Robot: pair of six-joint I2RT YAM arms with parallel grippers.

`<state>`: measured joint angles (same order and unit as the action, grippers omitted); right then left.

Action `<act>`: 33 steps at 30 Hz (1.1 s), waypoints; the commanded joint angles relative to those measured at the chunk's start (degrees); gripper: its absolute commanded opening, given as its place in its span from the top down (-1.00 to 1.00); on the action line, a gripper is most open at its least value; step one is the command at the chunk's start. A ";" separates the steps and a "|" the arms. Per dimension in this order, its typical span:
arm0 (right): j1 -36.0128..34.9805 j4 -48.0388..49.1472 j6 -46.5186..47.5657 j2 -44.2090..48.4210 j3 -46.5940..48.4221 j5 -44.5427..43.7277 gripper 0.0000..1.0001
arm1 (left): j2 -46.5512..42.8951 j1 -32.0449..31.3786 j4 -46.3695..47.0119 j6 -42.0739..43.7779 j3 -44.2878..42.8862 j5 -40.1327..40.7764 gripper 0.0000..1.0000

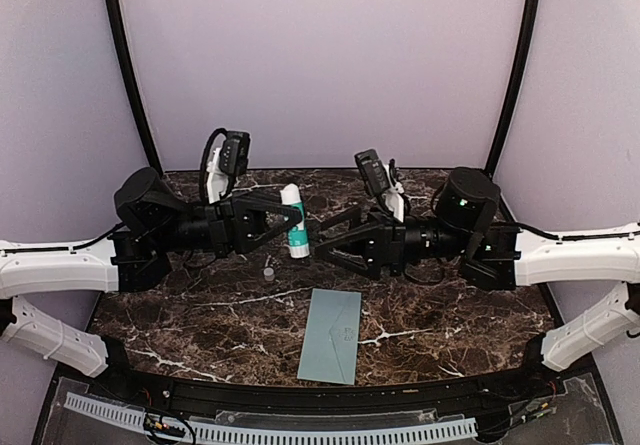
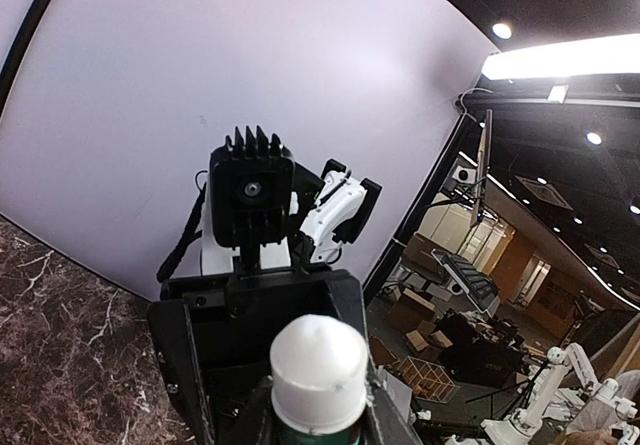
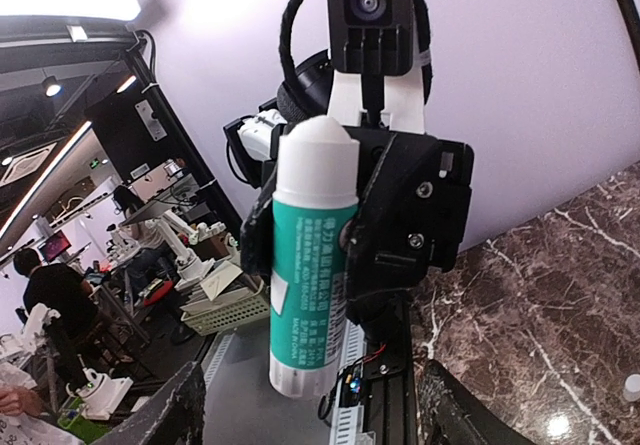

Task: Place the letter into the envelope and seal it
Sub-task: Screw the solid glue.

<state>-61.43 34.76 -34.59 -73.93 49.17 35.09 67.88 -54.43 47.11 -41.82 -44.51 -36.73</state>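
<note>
On the dark marble table point(image 1: 450, 325) the grey-teal envelope point(image 1: 332, 336) is laid flat, near the front edge and a little to the right of the middle, with its long side running away from the arms. A faint pointed fold line is seen on its upper face; whether something is inside cannot be told. The envelope is touched by neither arm, and both grippers are held well above and behind it. The two arms are turned toward each other over the middle of the table. The left gripper point(image 1: 288, 227) is closed on a white-and-green glue stick point(image 1: 293, 210), which is held nearly upright with its rounded white top upward; in the left wrist view this top point(image 2: 320, 370) is seen between the two black fingers. The right gripper point(image 1: 322, 237) is placed just beside the glue stick, on its right, apart from it. In the right wrist view its own fingers point(image 3: 180, 410) are seen wide apart at the lower edge, with nothing between them, and the glue stick point(image 3: 310, 265) is seen in front of them. A small pale cap point(image 1: 268, 274) is standing on the table below the left gripper, apart from the envelope.
</note>
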 commanded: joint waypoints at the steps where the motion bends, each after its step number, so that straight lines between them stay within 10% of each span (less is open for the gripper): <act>1: -1.46 4.11 0.16 -1.78 2.87 3.62 -0.30 | -0.17 0.07 3.07 0.71 -1.31 -2.07 1.00; 11: -2.91 8.46 -2.18 -3.79 2.95 4.23 0.30 | 0.50 0.06 2.87 0.61 -1.28 -2.29 1.00; 22: -3.69 7.60 -2.05 -5.23 3.60 4.45 0.24 | 0.02 0.06 3.01 0.49 -1.10 -2.16 1.00; 33: -3.75 4.63 0.25 -3.82 3.43 -0.45 0.68 | -0.78 0.04 0.14 2.61 -0.54 -0.50 1.00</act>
<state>-64.53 39.27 -36.34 -79.50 51.00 37.45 68.53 -54.59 48.18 -41.34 -44.62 -38.63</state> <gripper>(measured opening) 0.191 0.224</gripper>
